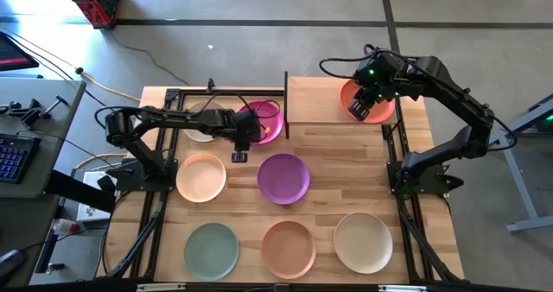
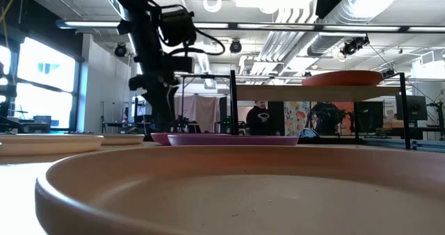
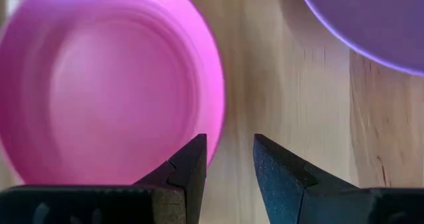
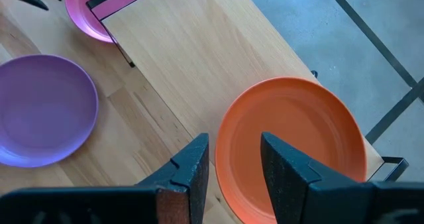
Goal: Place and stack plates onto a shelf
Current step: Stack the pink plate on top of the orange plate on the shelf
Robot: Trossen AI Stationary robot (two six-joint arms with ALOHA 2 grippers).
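Observation:
My left gripper (image 3: 230, 161) stands open, pointing steeply down, just above the table beside the near-left rim of the magenta plate (image 3: 106, 85), with nothing between its fingers. That magenta plate (image 1: 264, 120) lies flat on the table left of the shelf (image 1: 321, 102). An orange-red plate (image 4: 298, 144) lies on the shelf board's right end. My right gripper (image 4: 235, 158) hangs open high above that plate's rim, touching nothing. A purple plate (image 1: 283, 178) lies on the table near my left gripper (image 1: 240, 152).
On the table lie a peach plate (image 1: 201, 177), a sage green plate (image 1: 211, 250), a salmon plate (image 1: 289, 247) and an off-white plate (image 1: 363, 242). A cream plate (image 1: 200, 133) lies partly under my left arm. The shelf's black upright (image 1: 286, 106) stands beside the magenta plate.

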